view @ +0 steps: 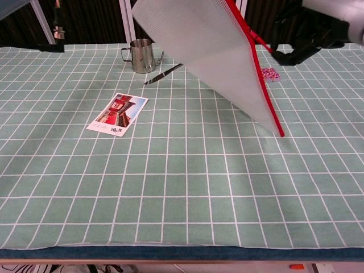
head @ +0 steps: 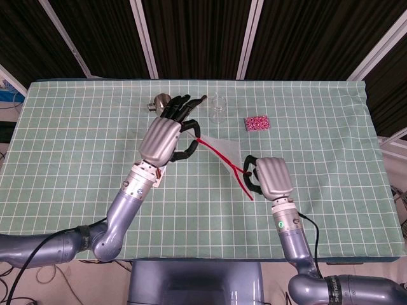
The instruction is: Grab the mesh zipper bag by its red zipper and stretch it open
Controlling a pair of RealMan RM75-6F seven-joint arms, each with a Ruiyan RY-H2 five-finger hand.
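The mesh zipper bag (view: 205,57) hangs in the air above the table, a white net sheet with a red zipper (view: 261,85) along its right edge. In the head view the red zipper (head: 222,162) runs as a taut line between my two hands. My left hand (head: 166,135) pinches its far end near the table's middle. My right hand (head: 270,178) pinches the zipper lower down, to the right. The chest view shows my right hand (view: 307,35) dark at the top right, beside the zipper; my left hand is out of that frame.
A steel pitcher (view: 141,55), a table knife and a glass (head: 218,108) stand at the back of the green checked cloth (view: 182,187). A pink patterned packet (head: 257,122) lies at the back right. A postcard (view: 118,114) lies left of centre.
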